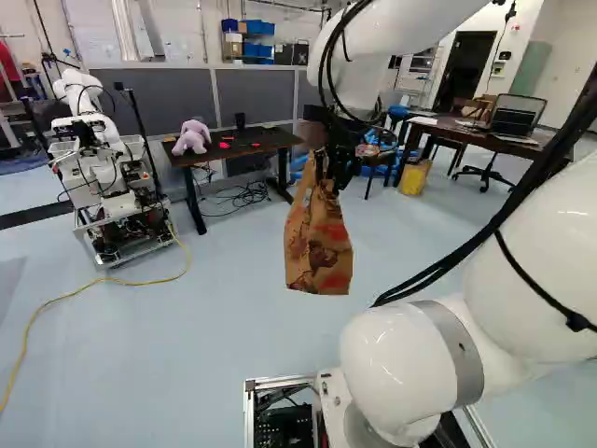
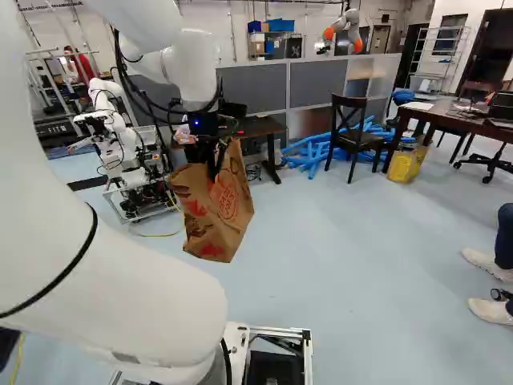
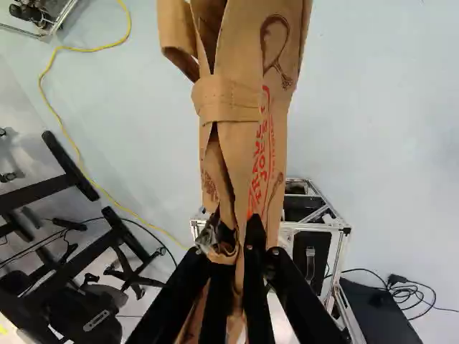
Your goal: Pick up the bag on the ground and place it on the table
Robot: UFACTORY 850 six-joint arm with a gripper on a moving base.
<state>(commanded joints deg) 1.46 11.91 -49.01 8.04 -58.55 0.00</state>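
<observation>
i've got the bag (image 1: 318, 247) by its gathered paper top: in my wrist view the gripper (image 3: 239, 240) is clamped on the folds, one finger at either side, and the body of the bag runs on ahead of them. in both base views it hangs below the tool, and it looks to be off the floor, its long axis close to upright with a slight lean.

what the coming move turns on is the line from bag to table. taking 12 o'clock as straight ahead of my base, the dark table (image 1: 275, 139) lies beyond the bag at somewhere between 11 and 12 o'clock, well apart from it. i judge that to be the one meant, though a second table (image 1: 457, 130) stands out at about 1 o'clock.

so i'd call this the carry: reach out towards 11 to 12, with enough height for the bag's bottom to pass over the near edge. i can't tell from here whether it is high enough. the plush toy (image 1: 193, 137) sits at the table's 10 o'clock end, so i'd aim right of it. coming in low could fold the bag against the edge or set it swinging.
</observation>
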